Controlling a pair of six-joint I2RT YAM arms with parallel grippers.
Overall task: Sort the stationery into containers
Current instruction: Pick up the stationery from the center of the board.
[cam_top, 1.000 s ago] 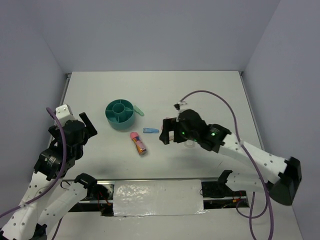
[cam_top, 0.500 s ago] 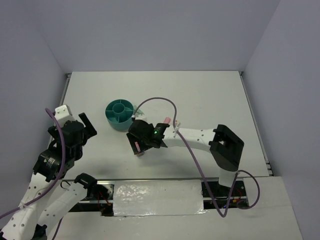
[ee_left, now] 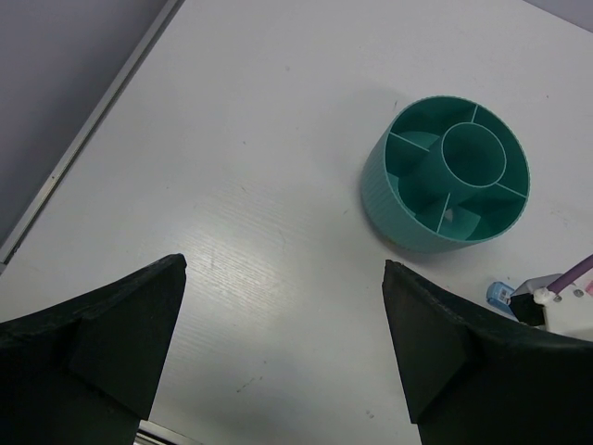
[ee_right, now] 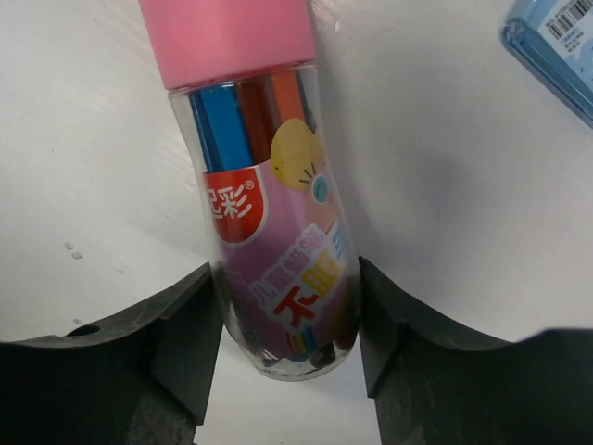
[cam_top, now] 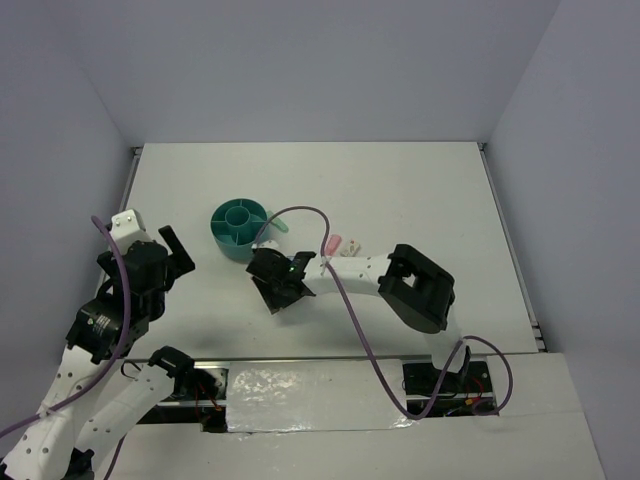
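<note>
**Step in hand:** pick-up of one stationery item, judged as the grasp itself, before any lift.

**Item:** pink-capped tube (ee_right: 269,232), clear-walled with coloured sticks inside, seen against the worktop (cam_top: 400,190). In the overhead view it is at lower centre, below and just right of the teal organiser (ee_left: 408,222).

**Right claw** (ee_right: 287,311): clenched on the tube's lower end, one finger flush against each side. Whether the tube has left the worktop cannot be told.

**Left claw** (ee_left: 283,264): released, fingers wide apart, nothing between them. It hangs at the left of the overhead view, well apart from the items.

**Organiser:** central cup and ring compartments look empty where visible.

**Also listed:** blue piece (ee_right: 556,56), near the tube at the upper right of the right wrist view; green piece (cam_top: 279,224), just beside the organiser's right wall.

**Next move, as judged:** lift clear, carry up-left, and release over a compartment. The tube is long, so tilting it upright would help it drop in.

**Writing:**
- Tube label: Chinese characters. A red badge ends in "彩", and a large character resembles "不". No Latin brand name is legible.
- Blue piece: barcode sticker, digits too small to read.
</note>
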